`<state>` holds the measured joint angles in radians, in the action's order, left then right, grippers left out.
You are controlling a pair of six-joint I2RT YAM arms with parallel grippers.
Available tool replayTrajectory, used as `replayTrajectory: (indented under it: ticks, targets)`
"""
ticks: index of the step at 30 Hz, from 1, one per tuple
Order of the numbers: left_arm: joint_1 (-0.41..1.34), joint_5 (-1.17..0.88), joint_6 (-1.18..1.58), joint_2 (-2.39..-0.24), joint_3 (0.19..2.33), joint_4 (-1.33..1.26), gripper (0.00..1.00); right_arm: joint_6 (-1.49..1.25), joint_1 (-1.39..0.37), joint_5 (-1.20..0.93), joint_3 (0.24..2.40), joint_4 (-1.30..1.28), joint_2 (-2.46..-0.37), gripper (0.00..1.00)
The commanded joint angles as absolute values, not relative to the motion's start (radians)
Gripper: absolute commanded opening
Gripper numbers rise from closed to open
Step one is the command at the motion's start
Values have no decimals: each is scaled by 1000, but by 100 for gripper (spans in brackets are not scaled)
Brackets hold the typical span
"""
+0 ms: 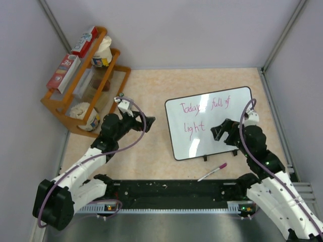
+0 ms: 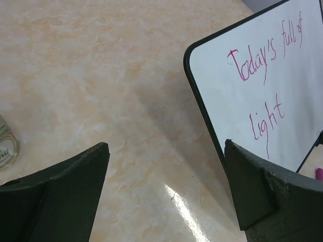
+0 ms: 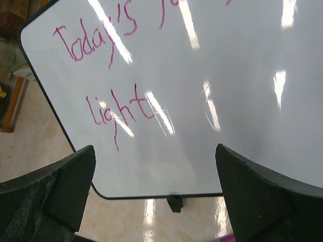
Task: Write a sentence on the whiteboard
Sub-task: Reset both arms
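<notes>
The whiteboard (image 1: 212, 123) lies on the beige table, right of centre, with its black feet toward the arms. The sentence (image 1: 202, 113) is in pink cursive on two lines: "Today's full of" above "light". My right gripper (image 1: 222, 131) hovers open over the board's lower right part, and its wrist view shows the whiteboard (image 3: 212, 91) and the sentence (image 3: 108, 75) beyond spread fingers (image 3: 60, 186). My left gripper (image 1: 146, 121) stands open over bare table left of the board. Its view holds the whiteboard (image 2: 282, 101) and the sentence (image 2: 257, 75). Neither gripper holds anything.
A pink marker (image 1: 212, 172) lies on the table just in front of the board, near the arms' base rail. A wooden rack (image 1: 83, 80) with boxes and jars stands at the back left. A glass jar (image 2: 6, 148) shows at the left wrist view's edge. Grey walls close in the table.
</notes>
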<state>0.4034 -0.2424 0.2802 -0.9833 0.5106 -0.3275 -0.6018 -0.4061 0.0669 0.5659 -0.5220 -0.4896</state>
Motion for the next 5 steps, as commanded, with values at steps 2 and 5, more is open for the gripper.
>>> replayTrajectory:
  ticks: [2,5]
  targets:
    - [402,-187,239,-928,517,-379,94,-387,-414,239,549,-223,-526,99]
    - [402,-147,213,-902,488,-408,96,-274,-414,351,493,-108,-534,99]
